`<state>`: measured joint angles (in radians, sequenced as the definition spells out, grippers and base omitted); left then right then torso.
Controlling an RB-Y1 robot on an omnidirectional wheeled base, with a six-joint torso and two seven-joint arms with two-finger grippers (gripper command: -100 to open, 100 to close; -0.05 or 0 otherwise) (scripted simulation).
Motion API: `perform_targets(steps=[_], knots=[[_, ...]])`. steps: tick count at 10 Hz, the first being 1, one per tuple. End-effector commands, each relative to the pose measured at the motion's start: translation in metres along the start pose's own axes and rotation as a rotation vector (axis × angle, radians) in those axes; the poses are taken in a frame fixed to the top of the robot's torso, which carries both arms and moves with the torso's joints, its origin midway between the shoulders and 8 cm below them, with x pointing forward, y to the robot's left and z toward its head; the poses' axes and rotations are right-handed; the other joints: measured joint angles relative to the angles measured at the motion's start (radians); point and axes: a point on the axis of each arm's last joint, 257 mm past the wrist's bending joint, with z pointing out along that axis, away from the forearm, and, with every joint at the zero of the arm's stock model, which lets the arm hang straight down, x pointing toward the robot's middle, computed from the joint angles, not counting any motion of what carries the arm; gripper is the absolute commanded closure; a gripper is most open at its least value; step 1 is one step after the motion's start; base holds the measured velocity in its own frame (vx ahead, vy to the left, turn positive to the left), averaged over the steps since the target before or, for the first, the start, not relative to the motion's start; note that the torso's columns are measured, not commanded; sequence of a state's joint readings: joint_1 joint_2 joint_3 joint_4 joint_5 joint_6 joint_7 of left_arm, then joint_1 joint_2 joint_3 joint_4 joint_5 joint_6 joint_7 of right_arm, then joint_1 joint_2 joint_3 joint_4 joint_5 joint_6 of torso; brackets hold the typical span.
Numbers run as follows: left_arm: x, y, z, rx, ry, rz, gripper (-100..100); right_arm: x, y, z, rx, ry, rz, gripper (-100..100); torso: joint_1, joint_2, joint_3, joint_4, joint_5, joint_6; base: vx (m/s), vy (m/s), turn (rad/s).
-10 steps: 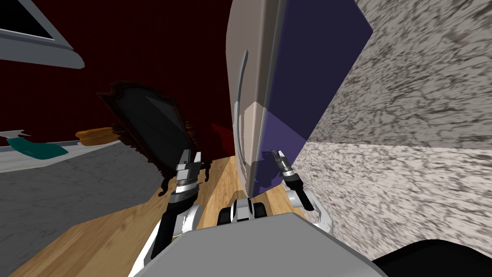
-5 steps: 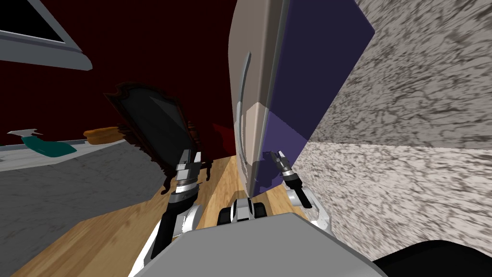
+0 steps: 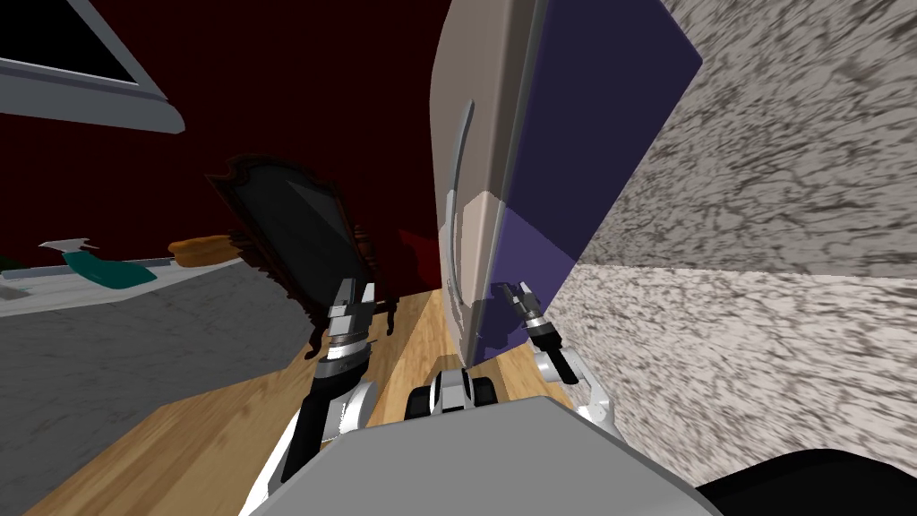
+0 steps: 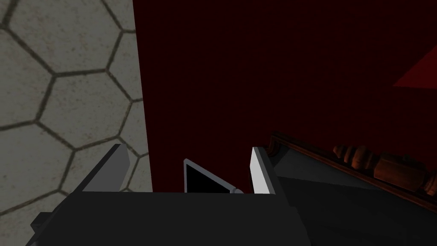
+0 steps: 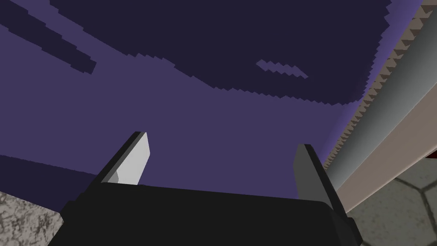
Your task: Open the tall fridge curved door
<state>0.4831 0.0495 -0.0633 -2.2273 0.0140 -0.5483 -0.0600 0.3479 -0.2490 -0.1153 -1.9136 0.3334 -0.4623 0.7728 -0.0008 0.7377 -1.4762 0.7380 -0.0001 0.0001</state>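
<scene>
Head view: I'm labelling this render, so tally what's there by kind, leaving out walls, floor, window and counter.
Grippers: 2, the left gripper and the right gripper, both open
Fridge: 1
Dark ornate frame: 1
Teal spray bottle: 1
Brown loaf-like thing: 1
Total: 6

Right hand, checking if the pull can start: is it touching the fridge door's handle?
Apart. The head view shows the right hand at the fridge's purple side; the edge of the curved door lies between it and the handle.
</scene>
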Motion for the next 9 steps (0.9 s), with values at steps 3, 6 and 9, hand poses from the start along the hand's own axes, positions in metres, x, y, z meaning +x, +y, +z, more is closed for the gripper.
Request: perform_targets(steps=[3, 6, 9], knots=[[0.000, 0.000, 0.000, 0.000, 0.000, 0.000, 0, 0.023, -0.015, 0.002, 0.004, 0.046, -0.186, -100, 0.000, 0.000, 0.000, 0.000, 0.000, 0.000, -0.015, 0.022, 0.015], [0.000, 0.000, 0.000, 0.000, 0.000, 0.000, 0, 0.034, -0.022, 0.003, 0.004, 0.067, -0.291, -100, 0.000, 0.000, 0.000, 0.000, 0.000, 0.000, -0.015, 0.026, 0.016], [0.000, 0.000, 0.000, 0.000, 0.000, 0.000, 0, 0.044, -0.030, 0.005, 0.002, 0.087, -0.393, -100, 0.000, 0.000, 0.000, 0.000, 0.000, 0.000, -0.016, 0.030, 0.015]])
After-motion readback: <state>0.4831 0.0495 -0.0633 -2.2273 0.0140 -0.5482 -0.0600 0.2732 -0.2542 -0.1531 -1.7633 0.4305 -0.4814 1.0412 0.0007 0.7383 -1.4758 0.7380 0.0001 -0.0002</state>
